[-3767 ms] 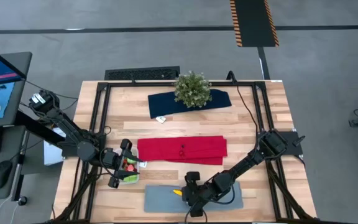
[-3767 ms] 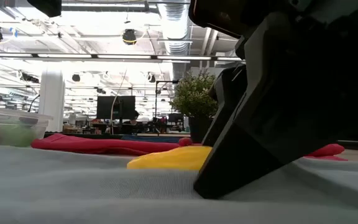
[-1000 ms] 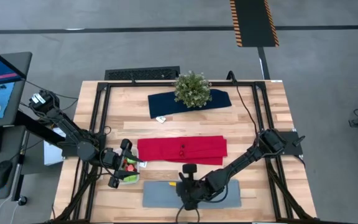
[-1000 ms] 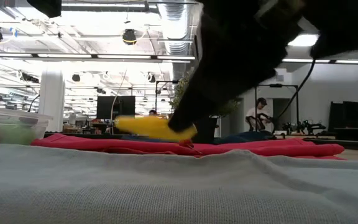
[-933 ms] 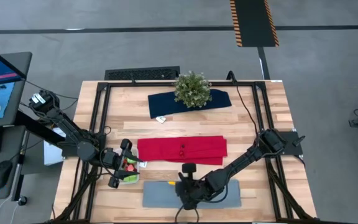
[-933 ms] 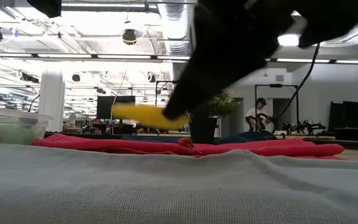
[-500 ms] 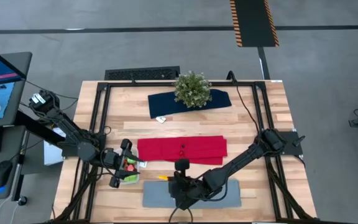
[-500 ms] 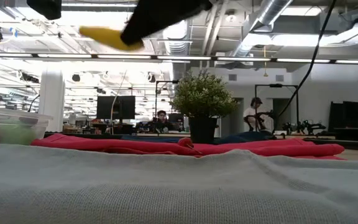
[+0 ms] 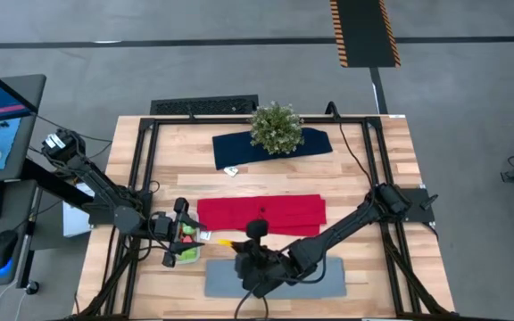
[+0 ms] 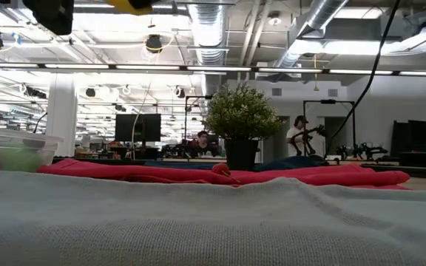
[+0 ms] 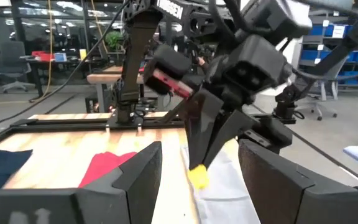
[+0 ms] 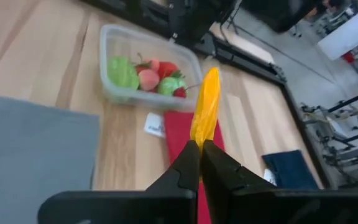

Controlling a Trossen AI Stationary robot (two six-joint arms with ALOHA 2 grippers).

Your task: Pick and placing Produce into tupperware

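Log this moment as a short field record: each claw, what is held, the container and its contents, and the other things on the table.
right claw: shut on the yellow produce piece, raised above the table, near the tupperware
left claw: open, holding nothing, beside the tupperware
tupperware: on the wood, holds green, pink and red produce
grey mat: near table edge, under the right arm
red cloth: mid-table
potted plant: on the dark blue cloth
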